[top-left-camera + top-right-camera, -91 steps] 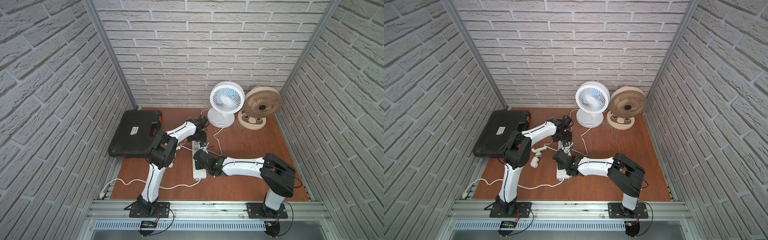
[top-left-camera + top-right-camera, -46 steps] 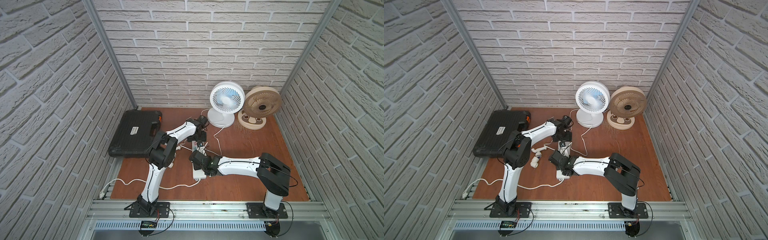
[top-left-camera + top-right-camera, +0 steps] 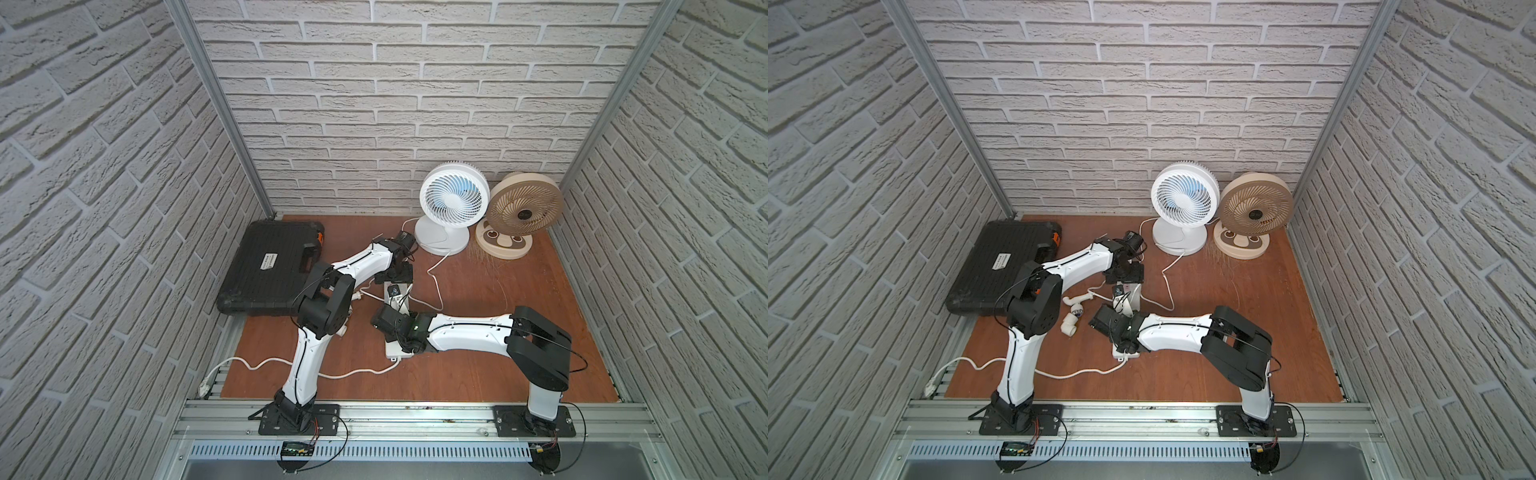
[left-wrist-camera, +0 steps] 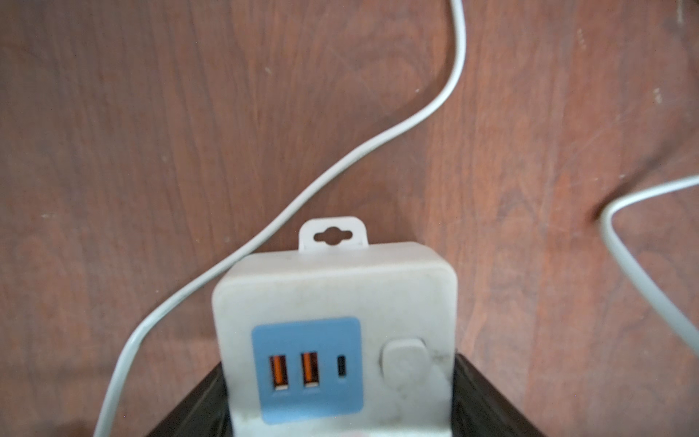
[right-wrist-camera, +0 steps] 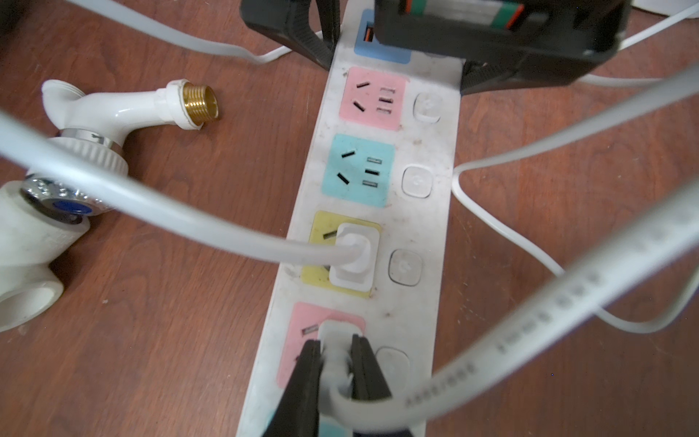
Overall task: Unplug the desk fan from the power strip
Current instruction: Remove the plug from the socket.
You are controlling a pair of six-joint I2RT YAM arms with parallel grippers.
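Two fans stand side by side at the table's (image 3: 478, 365) 1 o'clock corner, one white fan (image 3: 451, 208) and one beige fan (image 3: 525, 212). One black case (image 3: 249, 274) lies shut at 10 o'clock. Its white label is too small to read and its contents are hidden.

The one power strip (image 5: 423, 223) lies at the centre, running from 12 to 6 o'clock. In the right wrist view I count one blue panel with one orange USB port showing, then pink, green, yellow and pink socket panels. Two white plugs sit in it: the yellow-panel plug (image 5: 353, 257) and the pink-panel plug (image 5: 334, 329).

The right gripper (image 5: 336, 352) is pinching the pink-panel plug. The left gripper (image 3: 397, 276) is clamped across the strip's 12 o'clock end.

Print on the flat white cord (image 5: 567, 302) is too blurred to read. One white tap (image 5: 125, 109) with a brass thread lies at the strip's 9 o'clock.
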